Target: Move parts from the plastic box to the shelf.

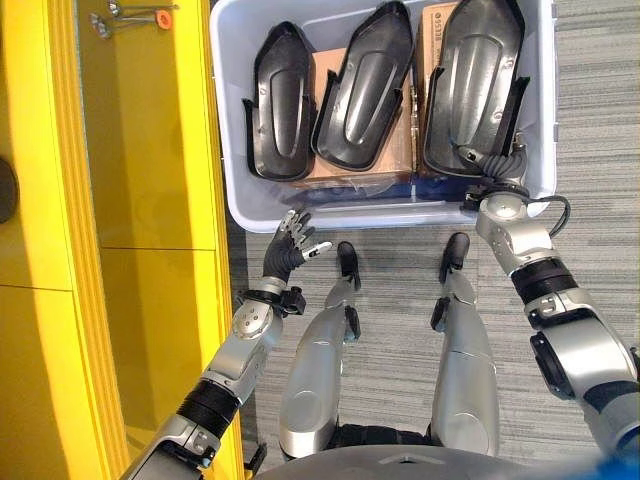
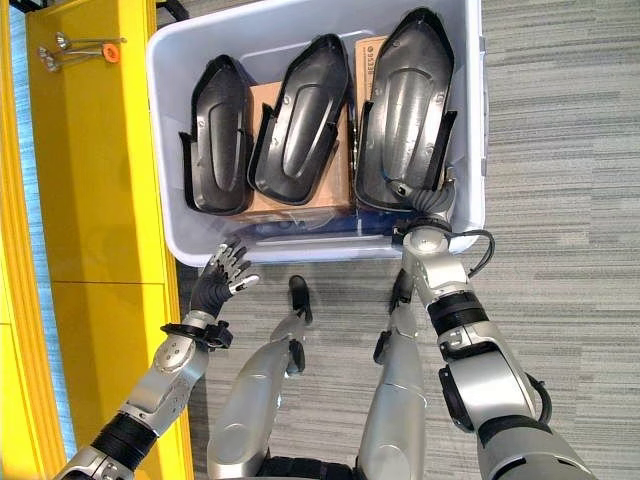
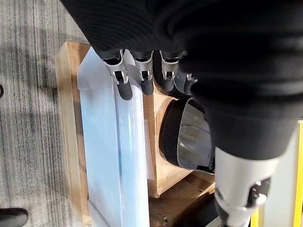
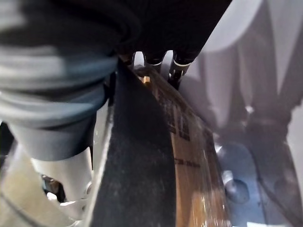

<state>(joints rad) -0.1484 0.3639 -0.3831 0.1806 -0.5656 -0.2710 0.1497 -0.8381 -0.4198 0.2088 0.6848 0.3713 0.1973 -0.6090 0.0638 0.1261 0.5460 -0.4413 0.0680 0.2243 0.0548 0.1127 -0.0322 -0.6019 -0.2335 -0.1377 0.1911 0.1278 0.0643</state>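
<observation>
Three black moulded parts stand in the pale plastic box [image 1: 400, 212]: a left part [image 1: 280, 100], a middle part [image 1: 362, 85] and a larger right part [image 1: 475, 80]. They rest on cardboard boxes [image 1: 330, 70]. My right hand [image 1: 497, 165] reaches over the box's near wall to the near end of the right part, whose edge [image 4: 137, 156] runs right past the hand in the right wrist view. My left hand [image 1: 288, 245] hovers open outside the box's near left corner, its fingers [image 3: 124, 85] straight above the wall [image 3: 102, 156].
The yellow shelf [image 1: 140, 150] runs along the left side, close to the box. A few metal tools with an orange piece [image 1: 130, 14] lie at its far end. Grey carpet [image 1: 600, 120] surrounds the box on the right.
</observation>
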